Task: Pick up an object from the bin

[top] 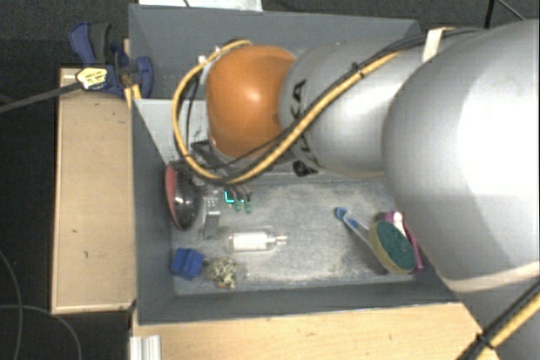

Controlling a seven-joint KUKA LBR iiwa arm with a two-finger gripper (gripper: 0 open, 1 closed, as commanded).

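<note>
Down at the left end of the grey bin [295,261], the gripper [211,213] is hanging low, just under the orange cover [245,97] on the wrist. That cover and the big silver arm [439,147] are hiding most of it, so I cannot tell how wide it is open or whether it is holding anything. A yellow cable [181,110] is looping round the cover.

Just to the left of the gripper, a round shiny thing [179,198] with a red edge is leaning against the bin's left wall. It may be touching the gripper, but that is hard to see. A little clear bottle [253,243] is lying on its side near the gripper, a bit closer to the front wall. A blue lump [187,263] is sitting in the front left corner, with a small speckled lump [224,271] just beside it.

Well apart, at the right end, a blue-handled stick [350,222] is lying next to a round green pad [395,244], close under the arm.
</note>
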